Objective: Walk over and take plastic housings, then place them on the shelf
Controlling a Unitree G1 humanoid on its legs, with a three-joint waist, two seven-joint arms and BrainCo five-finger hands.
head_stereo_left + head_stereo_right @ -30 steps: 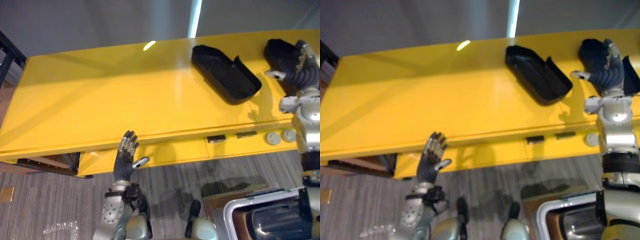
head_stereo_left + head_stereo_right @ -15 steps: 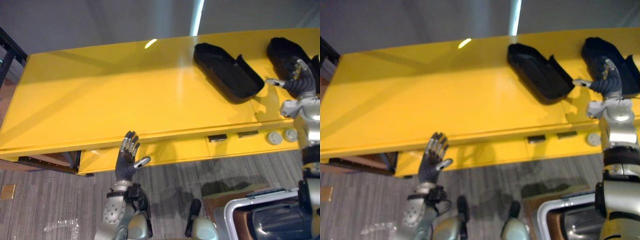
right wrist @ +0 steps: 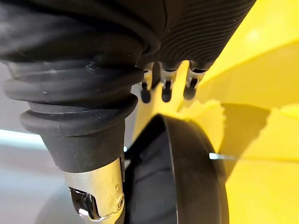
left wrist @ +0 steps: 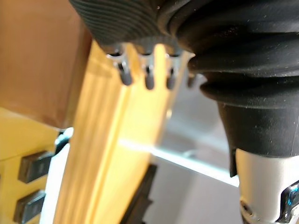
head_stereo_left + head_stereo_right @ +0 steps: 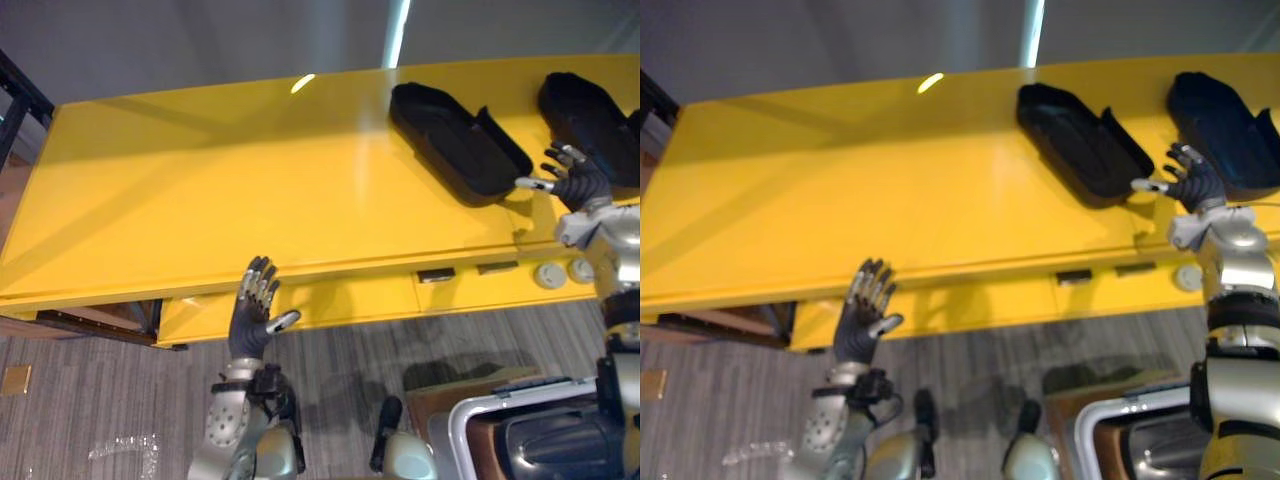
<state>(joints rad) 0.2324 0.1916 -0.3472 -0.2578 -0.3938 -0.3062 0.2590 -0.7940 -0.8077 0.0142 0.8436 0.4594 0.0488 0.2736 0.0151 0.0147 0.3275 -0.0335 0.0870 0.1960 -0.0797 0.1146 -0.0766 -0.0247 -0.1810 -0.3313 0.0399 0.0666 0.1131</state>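
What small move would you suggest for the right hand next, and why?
Probably draw the right hand back from the yellow table: it is open and holds nothing, and both the right housing beside it and the left housing rest there.

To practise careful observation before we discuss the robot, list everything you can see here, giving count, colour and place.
plastic housings: two, black, side by side on the table's right part, the second furthest right
table: one, yellow, across the view
round knobs: two, grey, table's front face, right
slots: two, dark, front face, left of the knobs
floor plate: one, brass, lower left
left robot hand: open, before the table's front edge
right robot hand: open, empty, by the right housing
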